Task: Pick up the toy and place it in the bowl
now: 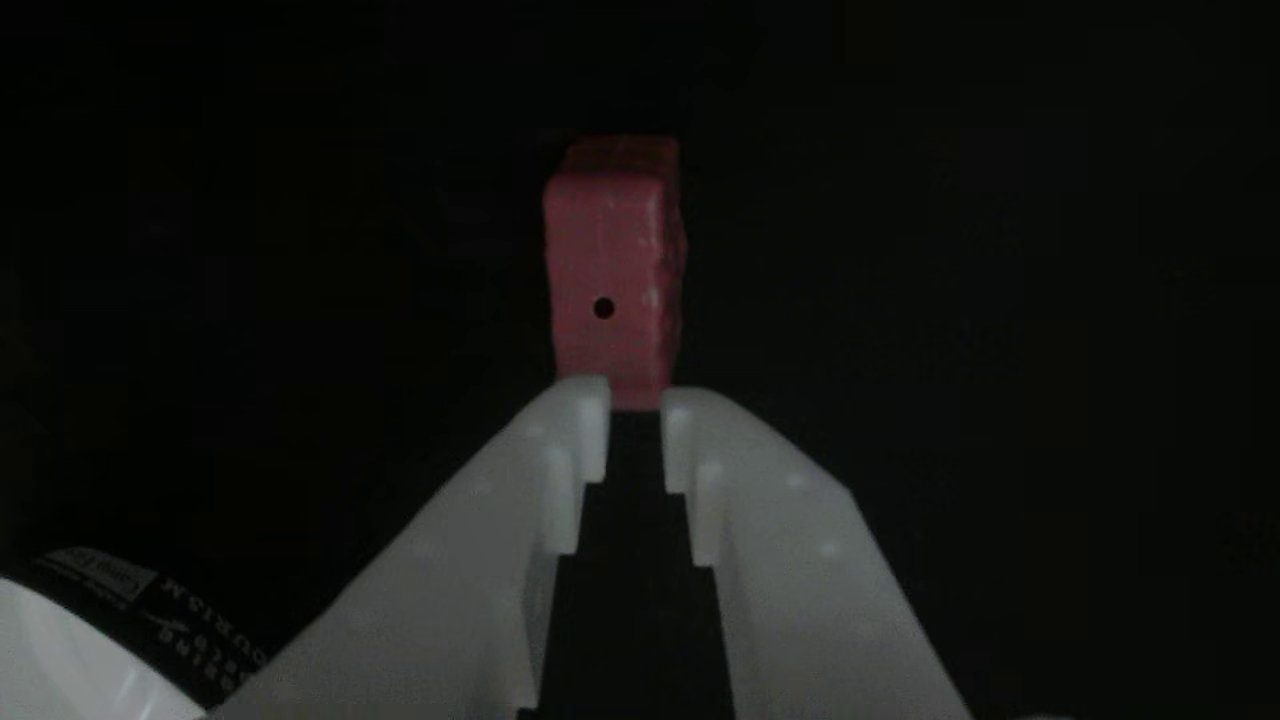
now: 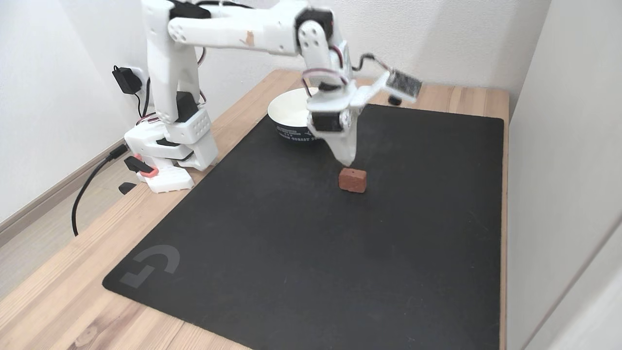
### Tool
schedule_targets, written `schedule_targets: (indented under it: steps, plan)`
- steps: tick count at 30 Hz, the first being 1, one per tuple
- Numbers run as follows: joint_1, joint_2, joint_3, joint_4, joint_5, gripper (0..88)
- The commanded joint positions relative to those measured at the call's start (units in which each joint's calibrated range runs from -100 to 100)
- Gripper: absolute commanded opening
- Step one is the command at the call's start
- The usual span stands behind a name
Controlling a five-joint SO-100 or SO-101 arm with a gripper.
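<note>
The toy (image 2: pixel 353 180) lies on the black mat (image 2: pixel 301 233), well apart from the mat's edges, with nothing else touching it. The gripper (image 2: pixel 346 160) points down just above the toy, at its left end in the fixed view, and a small gap shows between the tips and the block. In the other view the two white fingers (image 1: pixel 580 420) stand close together, with only a narrow dark slot between them. The gripper (image 1: pixel 634 405) holds nothing; the toy (image 1: pixel 612 270) shows just beyond the tips with its small dark hole facing the camera.

The bowl (image 2: pixel 291 119) stands at the far edge of the mat, behind the gripper, white inside with a dark band of letters. A part of its rim (image 1: pixel 70 640) also shows in the lower left corner of the other view. Between the toy and the bowl the mat is bare. The arm's base (image 2: pixel 170 155) stands on the wooden table (image 2: pixel 58 291) left of the mat, with a black cable (image 2: pixel 85 189) running from it.
</note>
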Motion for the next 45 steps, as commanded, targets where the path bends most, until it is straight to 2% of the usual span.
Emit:
schedule_targets:
  steps: [1, 12, 14, 15, 16, 17, 45]
  plan:
    - [0.3, 0.7, -2.5, 0.1, -0.3, 2.8]
    - [-0.1, 0.8, -2.5, -0.1, -1.5, 3.4]
    - [-0.2, 0.8, -2.5, -0.4, -1.5, 10.4]
    - [-0.3, 0.8, -2.5, -0.4, -1.5, 16.5]
    - [-0.9, 0.4, -2.6, -0.5, -1.4, 26.4]
    - [-1.0, 0.2, -2.6, -0.5, -1.4, 27.4]
    - [-3.0, 4.6, -5.4, -0.4, -1.5, 27.4]
